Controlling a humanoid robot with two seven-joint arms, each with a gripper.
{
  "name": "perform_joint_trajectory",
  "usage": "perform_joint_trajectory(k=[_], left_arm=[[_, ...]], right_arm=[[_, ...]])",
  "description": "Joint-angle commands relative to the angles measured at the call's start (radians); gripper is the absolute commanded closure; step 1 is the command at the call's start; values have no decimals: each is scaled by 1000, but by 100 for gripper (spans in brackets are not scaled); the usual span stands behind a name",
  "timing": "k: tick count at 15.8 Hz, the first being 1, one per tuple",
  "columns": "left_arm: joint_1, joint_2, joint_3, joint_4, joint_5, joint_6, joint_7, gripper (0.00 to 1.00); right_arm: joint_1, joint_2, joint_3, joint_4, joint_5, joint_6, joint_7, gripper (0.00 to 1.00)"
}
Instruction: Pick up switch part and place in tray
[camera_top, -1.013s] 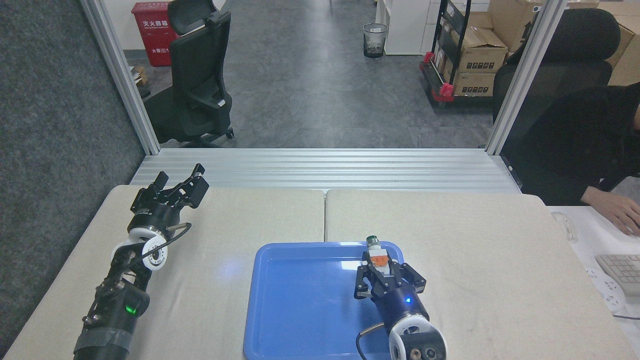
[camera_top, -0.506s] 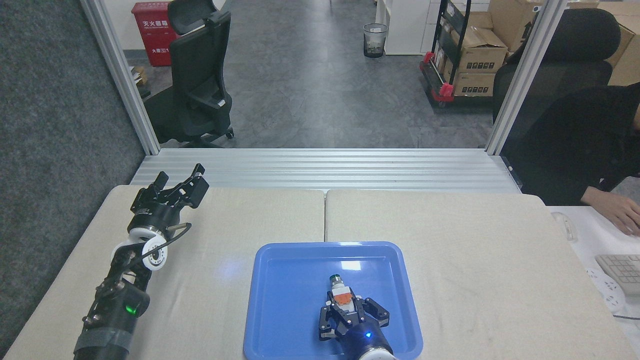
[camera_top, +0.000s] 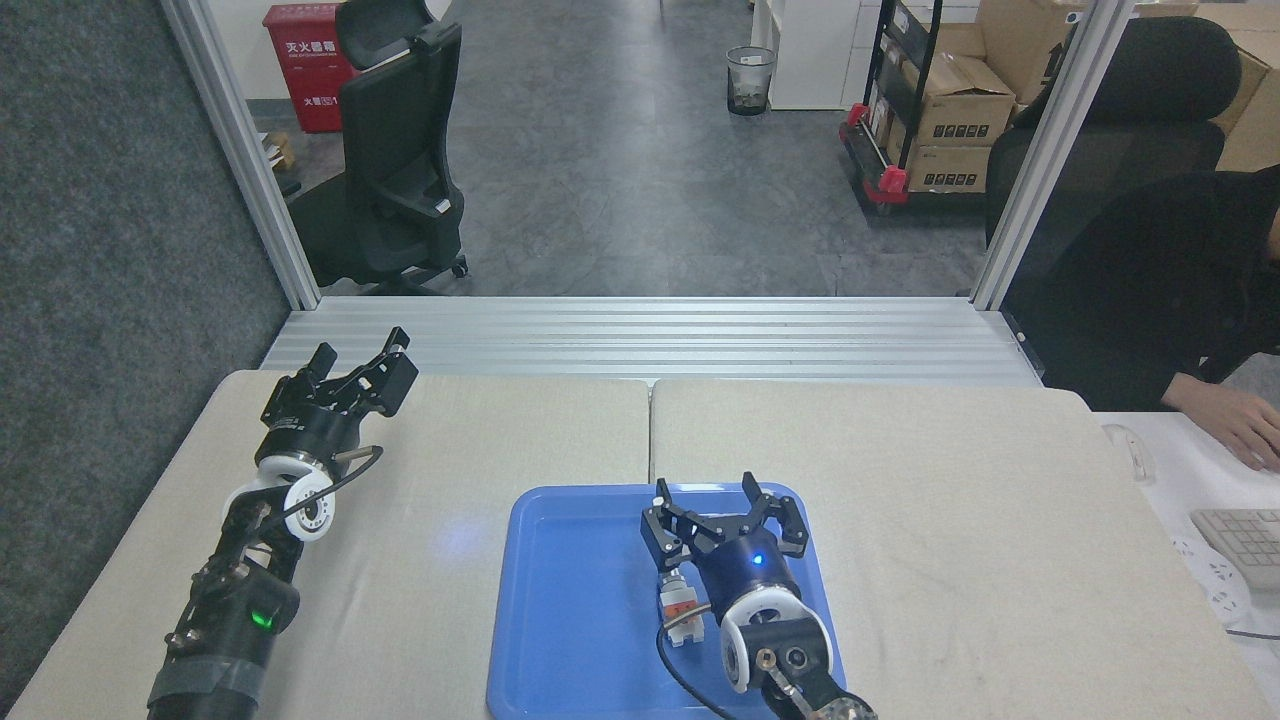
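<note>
The switch part lies flat inside the blue tray, in the lower centre of the frame, partly tucked under the right arm's wrist, its orange block facing up. The right gripper hangs above the tray's far edge with its fingers spread wide and nothing between them, so the part looks to be released. By that reading the placing is done (the piece rests on the tray floor, inside the raised rim); what is left, at most, is drawing the right arm clear without its cable brushing the part. The left gripper sits over the table in the upper left of the worktop, well apart from the tray, fingers parted and empty.
</note>
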Motion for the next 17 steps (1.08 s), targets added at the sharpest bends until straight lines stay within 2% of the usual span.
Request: perform_joint_trajectory(k=[1,2,3,5,6,9,12,14,15,17], left_arm=[[0,0,-25,0,-1,1,0,0],[0,0,-23,0,-1,1,0,0],[0,0,-23,0,1,1,1,0],[0,0,-23,0,-1,1,1,0],[0,0,-23,0,1,1,1,0],[0,0,-23,0,-1,1,0,0],[0,0,-23,0,1,-1,1,0],[0,0,-23,0,-1,1,0,0],[0,0,-23,0,1,1,1,0],[0,0,-23,0,1,1,1,0]], right_arm=[[-199,-295,-201,47,-24,-135,-78,0],[-220,-360,-221,80,-84,-212,-92,0],[-249,-391,-271,131,-148,-270,-92,0],[-289,-485,-308,267,-169,-336,-92,0],[-303,-511,-304,306,-169,-365,-93,0],[-285,-525,-302,311,-169,-380,-93,0],[-265,-469,-388,289,-233,-387,-156,0],[-210,-481,-420,280,-248,-406,-190,0],[-199,-502,-414,278,-248,-439,-199,0],[-190,-505,-411,280,-241,-488,-199,0]])
